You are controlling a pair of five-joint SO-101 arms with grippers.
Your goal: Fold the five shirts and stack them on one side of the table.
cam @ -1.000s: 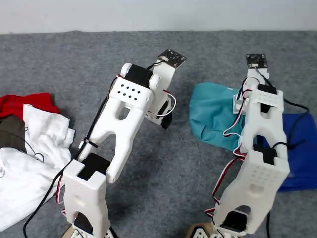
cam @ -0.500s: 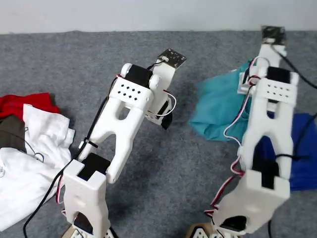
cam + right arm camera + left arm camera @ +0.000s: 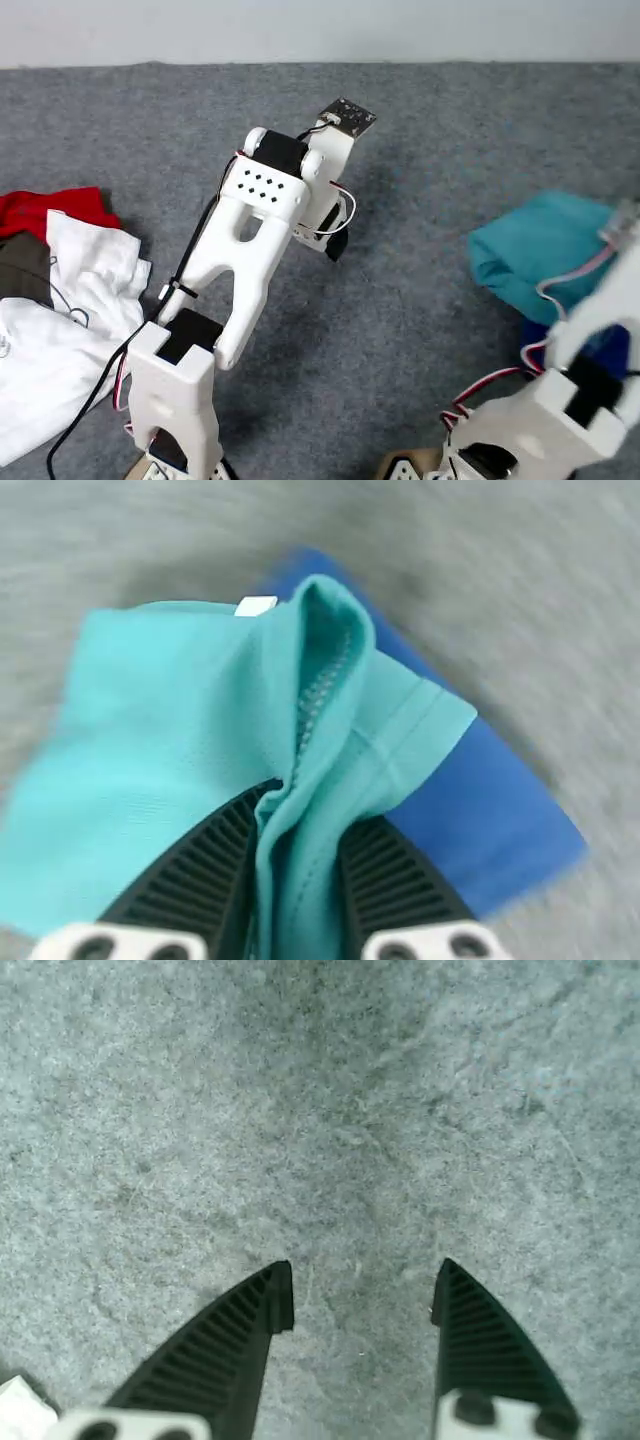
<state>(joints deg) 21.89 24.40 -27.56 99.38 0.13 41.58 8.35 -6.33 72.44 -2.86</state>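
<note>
A teal shirt (image 3: pixel 540 250) hangs bunched at the right side of the grey table, over a folded blue shirt (image 3: pixel 604 348). In the right wrist view my right gripper (image 3: pixel 300 810) is shut on a fold of the teal shirt (image 3: pixel 170 710), with the blue shirt (image 3: pixel 480 810) lying flat beneath it. My left gripper (image 3: pixel 365 1295) stands open over bare carpet near the table's middle (image 3: pixel 335 240), holding nothing. At the left edge lie unfolded shirts: a red one (image 3: pixel 50 208), a dark one (image 3: pixel 22 268) and a white one (image 3: pixel 60 330).
Grey carpet (image 3: pixel 400 330) covers the whole table. A pale wall runs along the far edge (image 3: pixel 300 30). The right arm (image 3: pixel 590 390) crosses the lower right corner. Cables trail over the white shirt.
The right arm has swung to the right and carried the teal shirt from the table's middle right toward the right edge, over the blue shirt. The left arm has not moved.
</note>
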